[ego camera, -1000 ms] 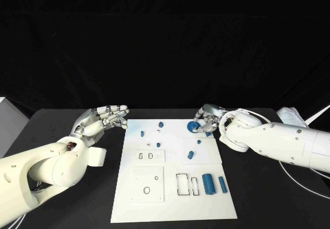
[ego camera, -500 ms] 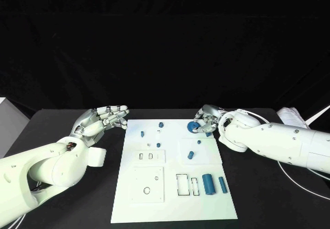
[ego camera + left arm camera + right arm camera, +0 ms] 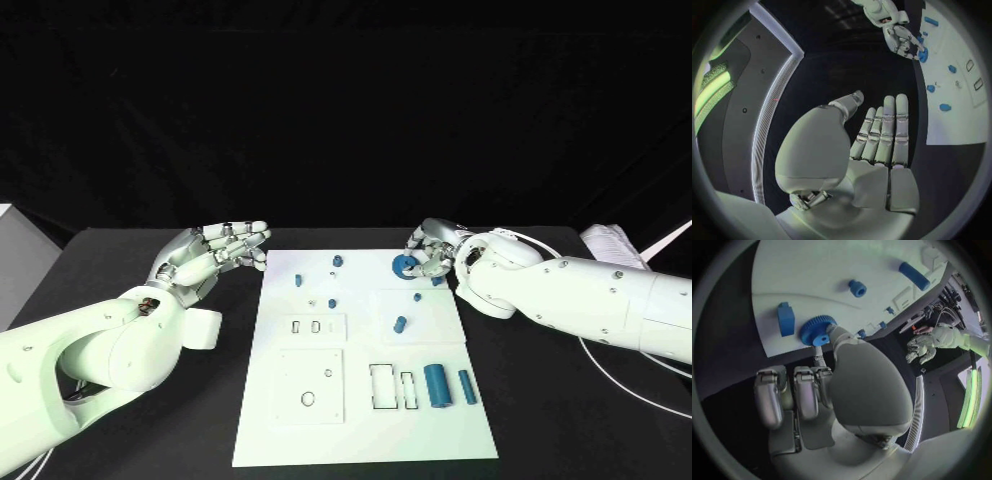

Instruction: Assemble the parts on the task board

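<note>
The white task board [image 3: 361, 430] lies in the middle of the black table. At its far edge sits a blue gear [image 3: 405, 264], and my right hand [image 3: 444, 250] pinches it between the thumb and a finger; the other fingers are curled in. The right wrist view shows the gear [image 3: 817, 330] against the thumb tip, close to a blue block [image 3: 786, 319]. Small blue pegs [image 3: 332, 302] stand on the board's far half, and two blue cylinders [image 3: 436, 385] lie near its front right. My left hand [image 3: 216, 250] hovers just left of the board, fingers straight and close together, holding nothing.
A white box [image 3: 15, 250] stands at the table's left edge. White cables and a pale bundle [image 3: 613, 242] lie at the far right behind my right arm. Bare black table runs along both sides of the board.
My right forearm has shifted very slightly; the hand stays at the gear. The left hand has not moved.
</note>
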